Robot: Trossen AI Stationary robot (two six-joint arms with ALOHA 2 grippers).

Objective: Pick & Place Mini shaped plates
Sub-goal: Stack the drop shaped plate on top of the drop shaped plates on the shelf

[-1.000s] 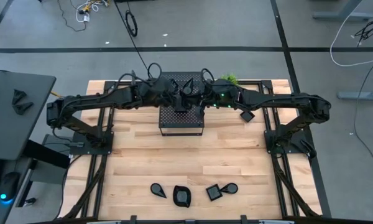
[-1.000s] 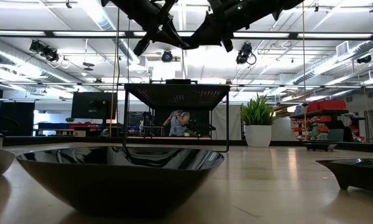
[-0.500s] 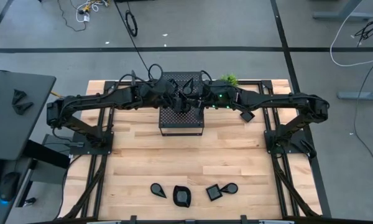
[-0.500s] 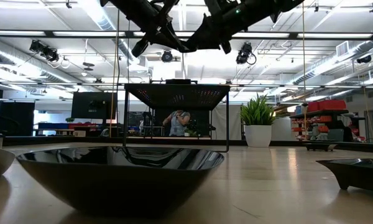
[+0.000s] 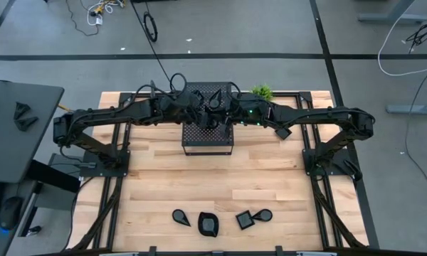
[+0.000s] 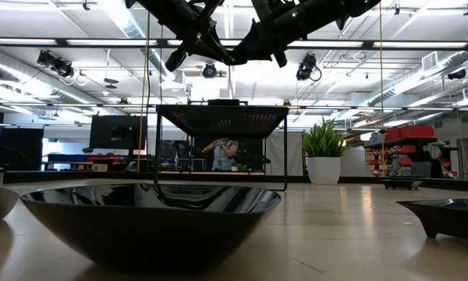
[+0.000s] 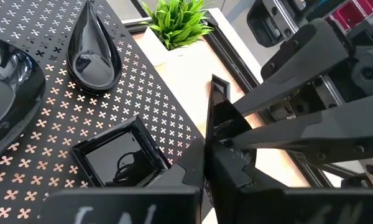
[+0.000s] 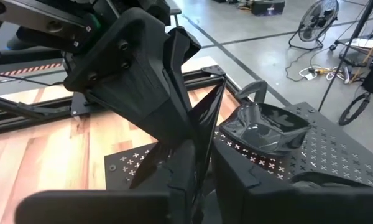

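Observation:
Both arms meet above the black perforated box (image 5: pixel 208 131) at the table's far middle. My left gripper (image 7: pixel 206 163) and my right gripper (image 8: pixel 196 168) are each shut on one mini shaped plate (image 7: pixel 216 102), which stands on edge in the air between them. On the box top lie a teardrop plate (image 7: pixel 93 53), a square plate (image 7: pixel 118 155) and a leaf-shaped plate (image 8: pixel 264 127). Several more plates (image 5: pixel 208 224) lie flat near the table's near edge. My left gripper pinches the plate's thin rim (image 7: pixel 210 134) between its two fingers, coming from the table's left and slanting down. The plate stands on edge, lifted clear above the box. My right gripper pinches the same plate (image 8: pixel 199 143) between its two fingers (image 7: pixel 267 134), coming almost level from the table's right, opposite the left gripper. Which part of the rim it has is hidden by the fingers.
A small green potted plant (image 5: pixel 261 91) stands just beyond the box's far right corner. Another small black plate (image 5: pixel 282 132) lies right of the box, under the right arm. Bare wood lies between the box and the near plates. A person stands in the room beyond the table.
My right gripper has edged toward the table's left, closer to my left gripper above the box. The left gripper and the plate have stayed where they were.

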